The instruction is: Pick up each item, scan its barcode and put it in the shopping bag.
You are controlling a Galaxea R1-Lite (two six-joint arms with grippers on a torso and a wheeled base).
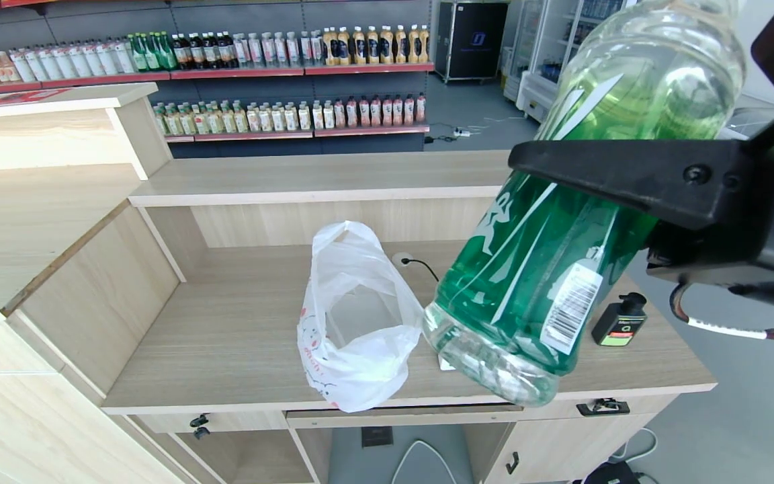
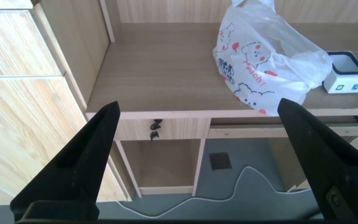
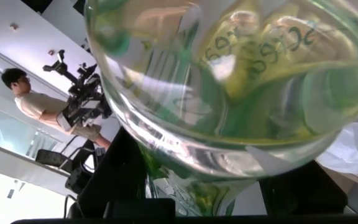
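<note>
Found right gripper (image 1: pixel 602 176) clamped on tilted green bottle (image 1: pixel 548 269), masking part of counter (image 1: pixel 239 323). Noted left gripper (image 2: pixel 199 104) spread wide, empty. Recorded shopping bag (image 1: pixel 353 316) just beside white scanner box (image 2: pixel 347 71).

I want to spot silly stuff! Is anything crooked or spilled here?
Only the bottle: the right gripper holds it tilted in the air above the counter. Nothing looks spilled, and the bag sits open.

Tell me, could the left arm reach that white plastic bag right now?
Probably yes: the left gripper hangs open and empty before the counter, and nothing stands between it and the shopping bag.
</note>
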